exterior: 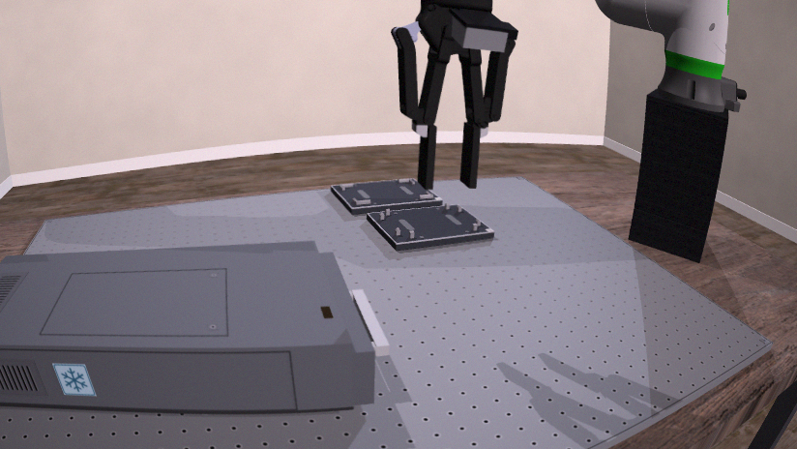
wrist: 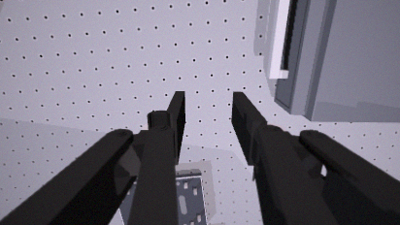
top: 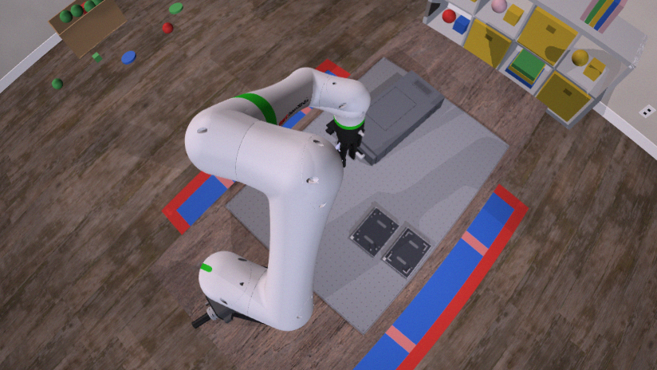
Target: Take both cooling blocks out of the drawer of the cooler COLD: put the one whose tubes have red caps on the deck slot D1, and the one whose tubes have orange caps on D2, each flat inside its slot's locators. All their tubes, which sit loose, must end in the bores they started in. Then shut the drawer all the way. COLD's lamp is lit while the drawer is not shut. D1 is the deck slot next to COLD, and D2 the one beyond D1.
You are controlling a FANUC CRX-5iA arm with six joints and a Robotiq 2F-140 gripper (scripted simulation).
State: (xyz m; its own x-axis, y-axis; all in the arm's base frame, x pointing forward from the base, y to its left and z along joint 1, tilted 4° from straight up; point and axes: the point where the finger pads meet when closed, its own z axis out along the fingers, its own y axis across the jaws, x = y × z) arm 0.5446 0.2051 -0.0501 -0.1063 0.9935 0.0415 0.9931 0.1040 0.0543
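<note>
The cooler COLD (top: pixel 393 108) (exterior: pixel 147 304) (wrist: pixel 361 63) is a long grey box with a snowflake label. Its drawer looks shut, with the white handle (exterior: pixel 369 320) (wrist: pixel 279 44) close against the front. The lamp (exterior: pixel 326 312) on top is dark. The blocks and their tubes are hidden from view. Deck slot D1 (top: pixel 374 233) (exterior: pixel 429 228) (wrist: pixel 192 206) is a dark plate with small upright pins, empty. D2 (top: pixel 406 250) (exterior: pixel 386 194), beyond it, has corner locators and is empty. My gripper (top: pixel 348 160) (exterior: pixel 448 186) (wrist: pixel 208 107) is partly open and empty, above the deck in front of COLD's handle end.
The perforated grey deck (top: pixel 340 275) (exterior: pixel 557 301) (wrist: pixel 97 58) carries COLD and both slots. The black arm pedestal (exterior: pixel 677 178) stands beside the deck. A shelf unit (top: pixel 602 38) with toys stands on the floor behind COLD.
</note>
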